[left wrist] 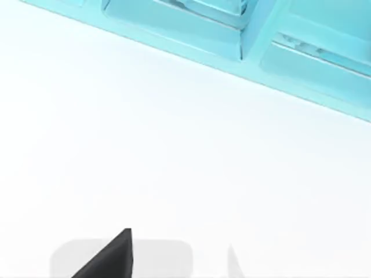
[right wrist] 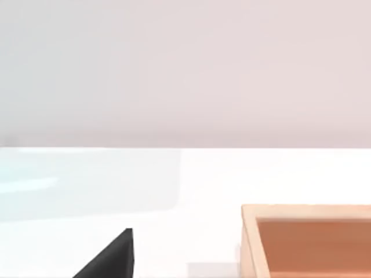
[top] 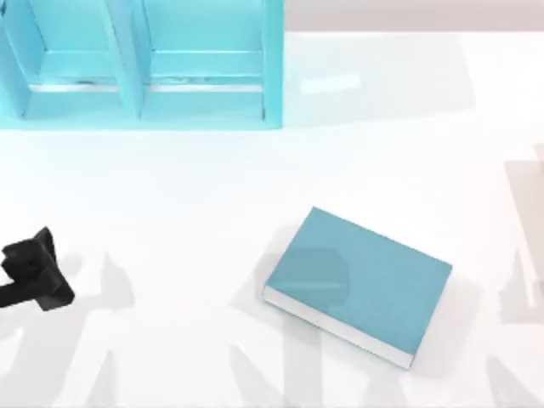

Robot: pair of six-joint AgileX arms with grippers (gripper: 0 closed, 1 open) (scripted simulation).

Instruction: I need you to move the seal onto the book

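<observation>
Sitting at the white table (top: 170,187) far-left edge: light-blue shelf unit (top: 140,64), visible compartments bare. Book (top: 361,280) flat, right of centre, nothing on its cover, open table all around. Right wrist view has a tan box (right wrist: 307,240) corner. Left gripper (top: 30,272) near the left edge; grip state can't tell.

Left gripper (top: 34,276) sat low at the table's (top: 170,195) left edge, well left of the book (top: 357,280); a dark fingertip (left wrist: 110,258) showed
</observation>
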